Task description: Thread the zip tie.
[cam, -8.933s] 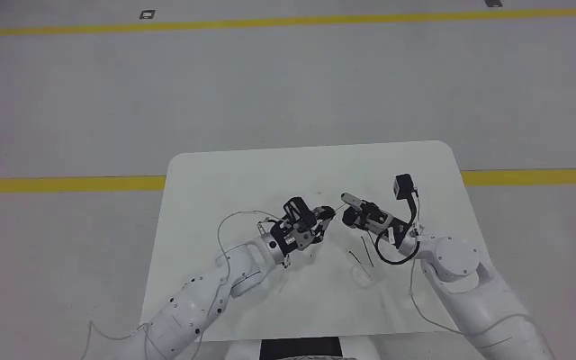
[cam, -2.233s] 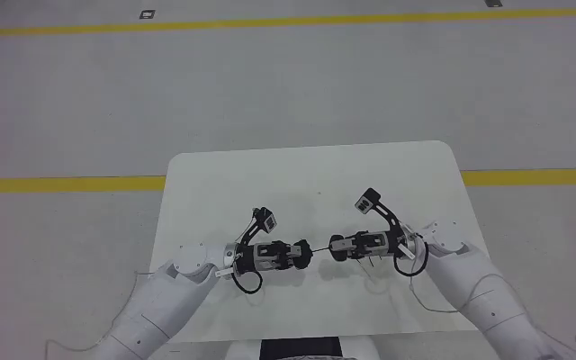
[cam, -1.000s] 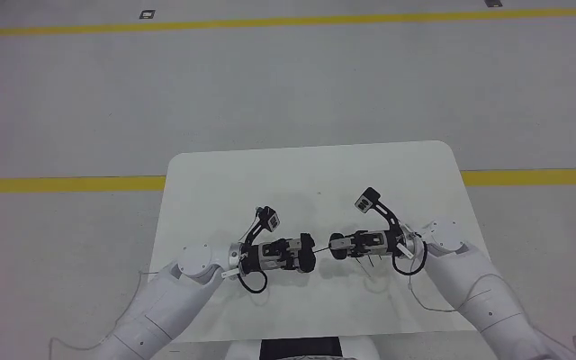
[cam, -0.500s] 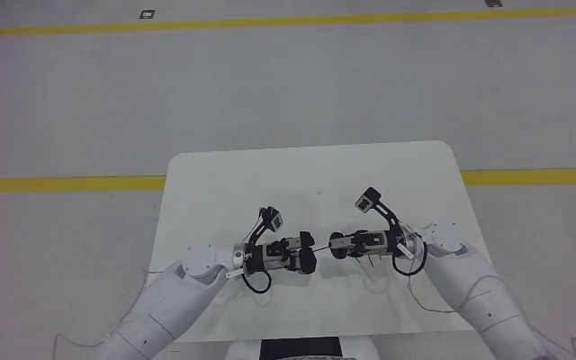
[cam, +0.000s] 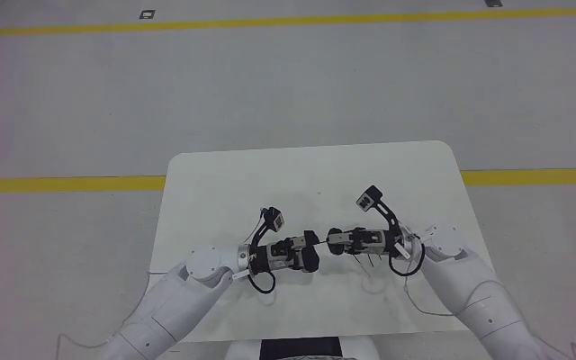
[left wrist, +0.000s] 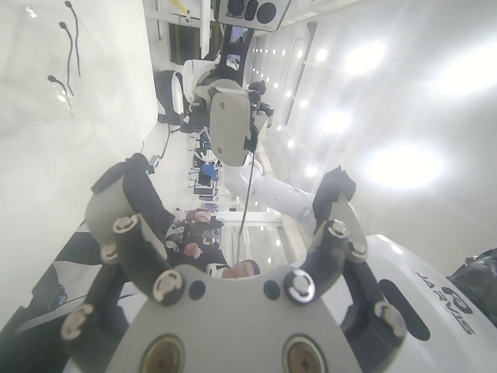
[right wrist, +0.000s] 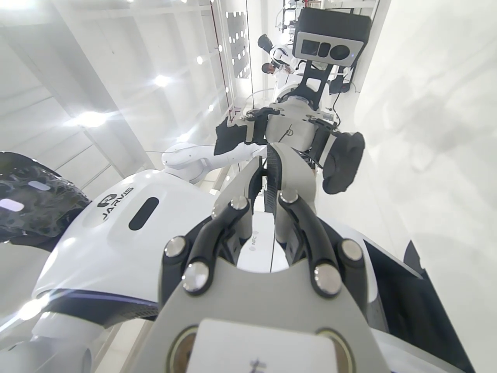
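Over the near middle of the white table (cam: 225,180), my two grippers face each other tip to tip. My right gripper (cam: 335,241) is shut on a thin black zip tie (cam: 320,241), whose free end points toward the left one. In the right wrist view the right gripper (right wrist: 268,157) pinches the zip tie (right wrist: 273,250) between closed fingers. My left gripper (cam: 309,245) is open, its fingers spread wide on either side of the strap. In the left wrist view the zip tie (left wrist: 244,203) runs from the right gripper (left wrist: 231,129) down between the left gripper's (left wrist: 233,180) fingers.
Several spare black zip ties (left wrist: 70,40) lie loose on the table under the right arm, also visible in the top view (cam: 364,261). The far half of the table is bare. Grey floor with yellow lines (cam: 288,20) surrounds it.
The left arm has slid to the right, closing the gap to the right gripper. The right gripper has edged slightly left with the zip tie.
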You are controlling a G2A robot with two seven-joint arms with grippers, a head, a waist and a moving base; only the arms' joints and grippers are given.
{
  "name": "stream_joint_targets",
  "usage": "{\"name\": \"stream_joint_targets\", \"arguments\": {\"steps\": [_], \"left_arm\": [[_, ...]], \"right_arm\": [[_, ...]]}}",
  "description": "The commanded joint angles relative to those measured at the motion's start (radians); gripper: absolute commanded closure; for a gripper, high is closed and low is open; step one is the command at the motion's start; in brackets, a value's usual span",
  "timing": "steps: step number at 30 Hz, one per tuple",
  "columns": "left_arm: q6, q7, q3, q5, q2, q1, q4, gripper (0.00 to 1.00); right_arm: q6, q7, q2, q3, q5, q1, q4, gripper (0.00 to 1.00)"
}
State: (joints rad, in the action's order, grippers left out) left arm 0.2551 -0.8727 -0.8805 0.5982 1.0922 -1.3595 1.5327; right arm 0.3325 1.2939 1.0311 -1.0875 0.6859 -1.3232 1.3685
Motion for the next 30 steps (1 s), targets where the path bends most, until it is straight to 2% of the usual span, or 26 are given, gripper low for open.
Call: {"name": "stream_joint_targets", "arguments": {"steps": [1, 3, 11, 20, 30], "left_arm": [[0.001, 0.001, 0.0, 0.0, 0.0, 0.0, -0.001, 0.3], [0.002, 0.002, 0.0, 0.001, -0.001, 0.0, -0.001, 0.54], [0.003, 0.003, 0.002, 0.0, -0.003, 0.001, 0.0, 0.76], [0.005, 0.012, 0.002, 0.005, -0.004, 0.001, -0.003, 0.85], [0.005, 0.013, 0.004, 0.002, -0.006, 0.003, -0.004, 0.87]], "right_arm": [[-0.002, -0.005, 0.0, 0.0, -0.005, 0.0, -0.001, 1.0], [-0.004, -0.007, 0.001, 0.0, -0.008, -0.001, -0.001, 1.0], [-0.012, -0.005, 0.002, 0.001, -0.018, 0.0, 0.0, 1.0], [-0.023, -0.008, 0.002, 0.001, -0.049, 0.003, 0.0, 1.0], [-0.036, -0.006, 0.001, 0.005, -0.084, 0.006, 0.002, 1.0]]}}
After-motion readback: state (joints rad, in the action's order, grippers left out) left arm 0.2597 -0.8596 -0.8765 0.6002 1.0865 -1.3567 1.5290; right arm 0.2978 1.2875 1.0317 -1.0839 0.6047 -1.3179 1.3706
